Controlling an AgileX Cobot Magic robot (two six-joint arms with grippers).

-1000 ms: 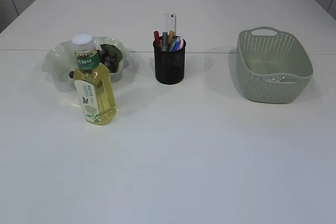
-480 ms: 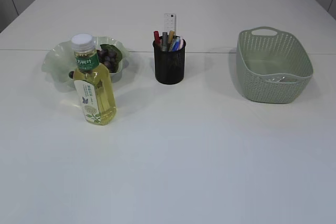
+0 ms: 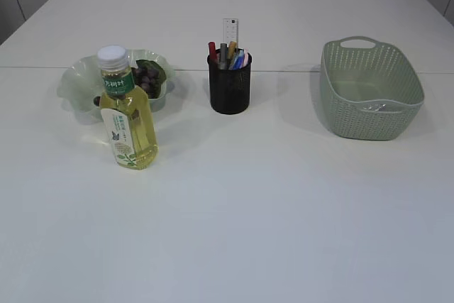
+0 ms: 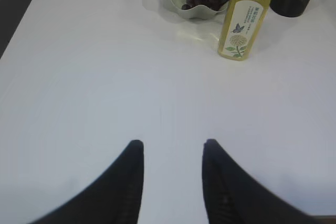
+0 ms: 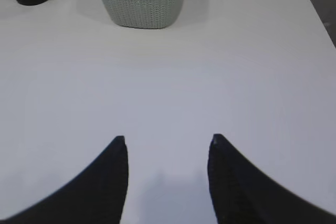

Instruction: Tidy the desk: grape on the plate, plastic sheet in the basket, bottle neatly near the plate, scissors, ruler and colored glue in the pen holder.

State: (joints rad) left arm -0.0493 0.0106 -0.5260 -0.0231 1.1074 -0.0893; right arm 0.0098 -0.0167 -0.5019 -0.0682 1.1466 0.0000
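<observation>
White tabletop — bottle (image 4: pixel 244 19) stands well beyond the left claw (image 4: pixel 173 148), both claws parted, empty.

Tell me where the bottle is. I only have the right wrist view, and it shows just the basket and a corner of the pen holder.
Observer: In the exterior view the bottle stands upright right in front of the plate, on the left side of the desk.
Operator: Is the left pincer holding it?
Observer: No. The left wrist view shows the left pincer open with nothing in it, well back from the bottle.
</observation>
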